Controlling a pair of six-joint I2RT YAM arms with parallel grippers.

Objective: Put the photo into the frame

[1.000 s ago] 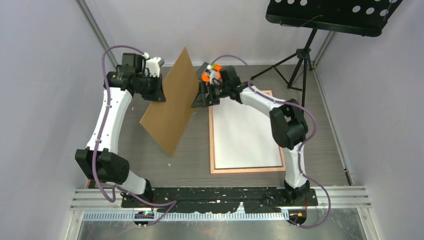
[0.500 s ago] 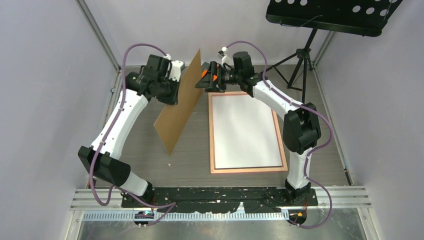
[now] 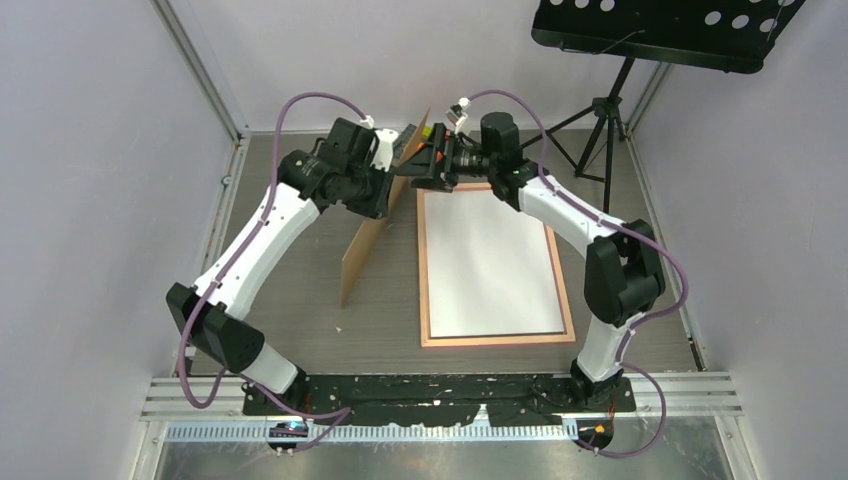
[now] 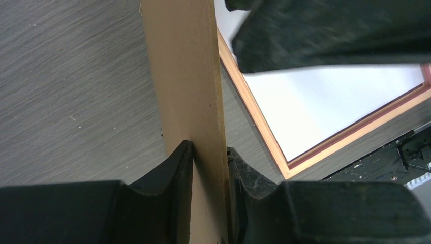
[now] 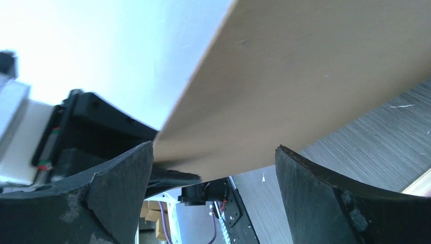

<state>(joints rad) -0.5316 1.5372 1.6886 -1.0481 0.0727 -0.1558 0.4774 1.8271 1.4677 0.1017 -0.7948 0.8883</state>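
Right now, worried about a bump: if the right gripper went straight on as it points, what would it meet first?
The brown backing board, probably: in the right wrist view it lies straight ahead of the right gripper, beyond its open jaws.

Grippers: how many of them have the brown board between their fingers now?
1. The left gripper has the brown board between its fingers, left of the frame; the right gripper is in front of the board's face, jaws wide.
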